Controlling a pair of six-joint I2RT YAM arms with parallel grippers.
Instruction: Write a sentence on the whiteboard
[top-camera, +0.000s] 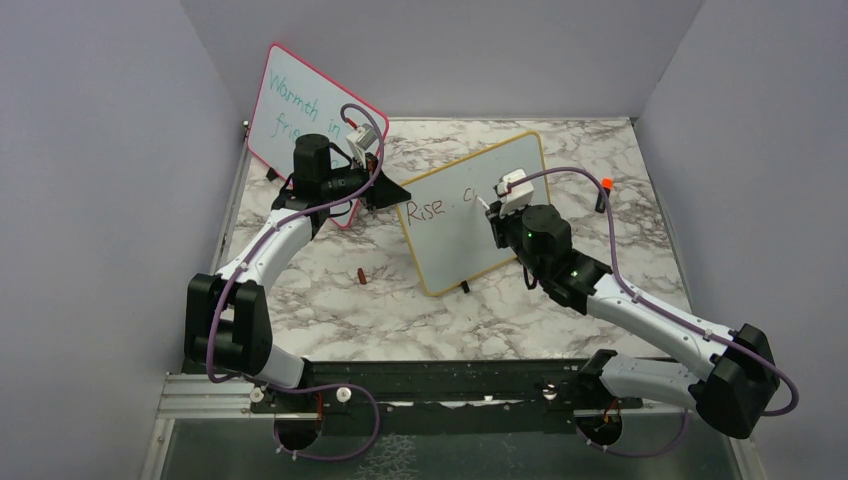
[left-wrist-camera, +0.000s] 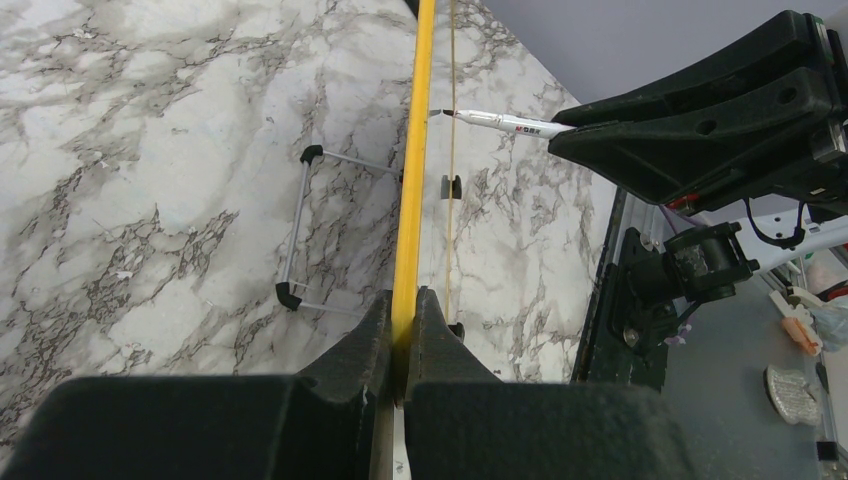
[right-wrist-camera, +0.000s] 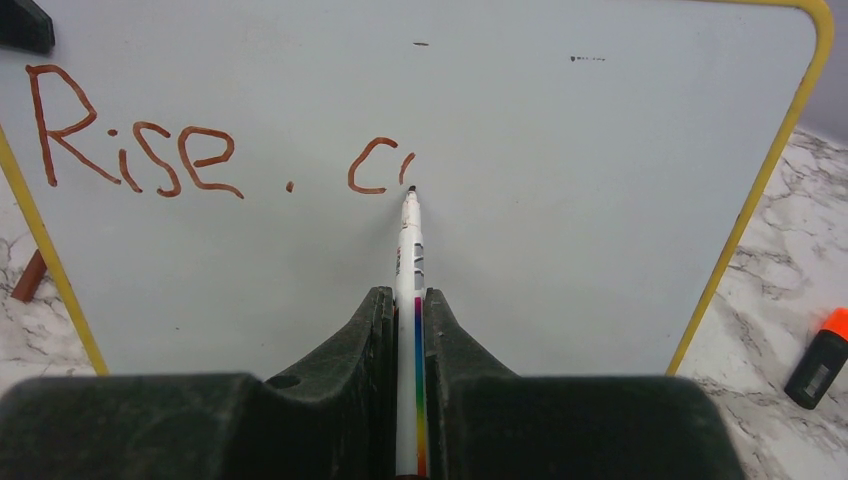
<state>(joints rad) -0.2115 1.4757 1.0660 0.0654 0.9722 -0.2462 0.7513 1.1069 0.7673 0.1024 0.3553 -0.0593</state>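
The whiteboard with its yellow-orange frame stands upright in the middle of the marble table. The sentence reads "Rise. c" in brownish-red, followed by one short stroke. My left gripper is shut on the board's left frame edge, with a finger on each side of it. My right gripper is shut on a white marker with a rainbow stripe. The marker's tip touches the board just below that last stroke. From the left wrist view the marker meets the board edge-on.
A pink-red-framed board with teal writing stands at the back left, behind my left arm. A brownish-red cap lies on the table left of the whiteboard. An orange-capped marker lies to its right. The board's wire stand juts out behind it.
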